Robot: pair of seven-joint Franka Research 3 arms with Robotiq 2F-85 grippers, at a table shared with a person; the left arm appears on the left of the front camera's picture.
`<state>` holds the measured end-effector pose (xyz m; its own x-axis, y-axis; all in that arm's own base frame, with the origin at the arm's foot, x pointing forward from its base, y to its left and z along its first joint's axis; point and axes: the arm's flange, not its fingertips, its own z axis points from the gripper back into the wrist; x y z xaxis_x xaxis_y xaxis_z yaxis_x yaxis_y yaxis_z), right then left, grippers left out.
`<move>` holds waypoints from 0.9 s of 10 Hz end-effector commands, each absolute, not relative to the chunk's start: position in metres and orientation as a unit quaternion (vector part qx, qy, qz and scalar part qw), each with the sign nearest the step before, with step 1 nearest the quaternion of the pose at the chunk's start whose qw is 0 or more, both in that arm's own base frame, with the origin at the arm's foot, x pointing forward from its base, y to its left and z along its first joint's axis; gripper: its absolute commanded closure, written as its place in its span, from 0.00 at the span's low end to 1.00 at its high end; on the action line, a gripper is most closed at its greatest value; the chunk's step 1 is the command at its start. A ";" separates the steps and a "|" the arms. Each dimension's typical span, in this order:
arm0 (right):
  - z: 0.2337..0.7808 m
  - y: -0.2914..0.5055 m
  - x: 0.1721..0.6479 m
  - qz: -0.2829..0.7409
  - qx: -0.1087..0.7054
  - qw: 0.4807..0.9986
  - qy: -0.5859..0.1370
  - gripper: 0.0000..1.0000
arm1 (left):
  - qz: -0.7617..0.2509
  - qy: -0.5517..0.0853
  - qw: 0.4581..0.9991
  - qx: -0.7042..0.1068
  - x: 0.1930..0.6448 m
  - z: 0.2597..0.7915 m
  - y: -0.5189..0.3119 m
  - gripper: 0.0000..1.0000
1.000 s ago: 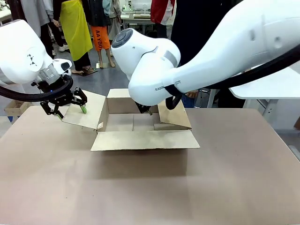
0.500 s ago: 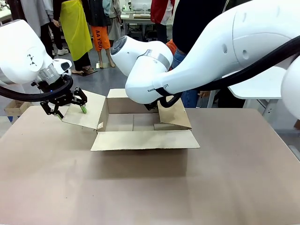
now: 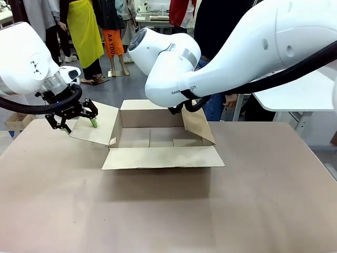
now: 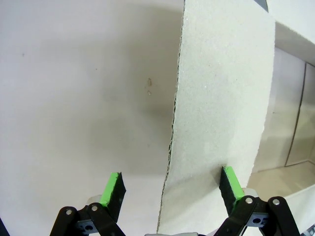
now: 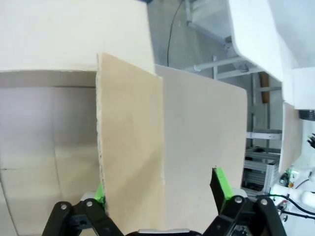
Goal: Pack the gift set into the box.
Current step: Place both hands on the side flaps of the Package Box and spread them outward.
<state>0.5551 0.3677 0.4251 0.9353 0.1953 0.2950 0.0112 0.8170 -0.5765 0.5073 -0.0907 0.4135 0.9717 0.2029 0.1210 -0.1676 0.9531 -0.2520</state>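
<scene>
Box (image 3: 163, 157) is sitting mid-table (image 3: 158, 216), top open | left tool (image 3: 73, 117) is gaping wide astride left flap (image 3: 97, 124), gripping nothing | right tool (image 5: 160, 189) is doing likewise on right flap (image 3: 197, 126) | probably spreading flaps to clear the opening for packing

Box flap (image 5: 129, 147) half-hides a right end effector (image 5: 160, 189) pad.

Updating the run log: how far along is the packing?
Done: box stands open on the table. In hand: left end effector straddles the left flap, right end effector the right flap, both open. Left: everything else; box floor is bare, nothing packed.
</scene>
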 end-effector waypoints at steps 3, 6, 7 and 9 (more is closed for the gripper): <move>0.454 0.292 0.522 0.035 -0.251 0.951 -0.175 0.00 | 0.099 -0.074 0.986 -0.114 0.506 0.416 -0.091 0.00; 0.454 0.213 0.518 0.058 -0.159 0.971 -0.170 0.00 | 0.099 -0.074 0.986 -0.114 0.506 0.416 -0.091 0.00; 0.446 0.189 0.519 0.058 -0.117 0.976 -0.175 0.00 | 0.099 -0.074 0.986 -0.114 0.506 0.416 -0.091 0.00; 0.428 0.143 0.519 0.015 -0.058 0.982 -0.178 0.00 | 0.099 -0.074 0.986 -0.114 0.506 0.416 -0.091 0.00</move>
